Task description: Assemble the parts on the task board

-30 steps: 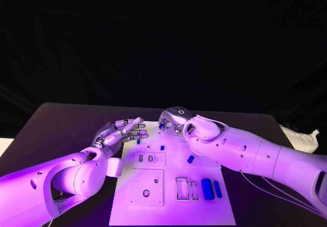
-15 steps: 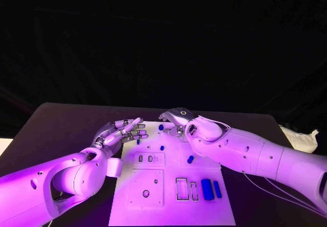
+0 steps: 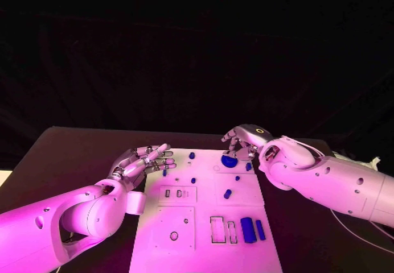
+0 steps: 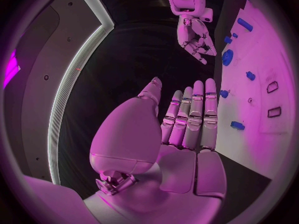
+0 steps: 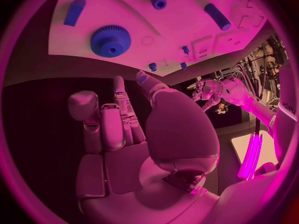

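The white task board [image 3: 205,250] lies in the middle of the table. A blue gear [image 3: 229,161] [image 5: 111,41] [image 4: 228,57] lies flat near the board's far right corner. Small blue parts [image 3: 228,194] are scattered over the far half, and two blue bars [image 3: 248,230] lie near the right edge beside empty slots [image 3: 219,227]. My right hand [image 3: 242,139] [image 5: 121,134] hovers just beyond the gear, fingers apart, holding nothing. My left hand [image 3: 146,161] [image 4: 187,129] hangs at the board's far left edge, fingers stretched out, empty.
The black table [image 3: 74,153] surrounds the board, with free room to its left and beyond it. A pale crumpled object [image 3: 361,165] lies at the table's right edge. My right forearm [image 3: 328,182] hangs to the right of the board's right side.
My right hand has moved right and back from the board's far middle, and the blue gear now shows on the board. The left hand has stayed in place.
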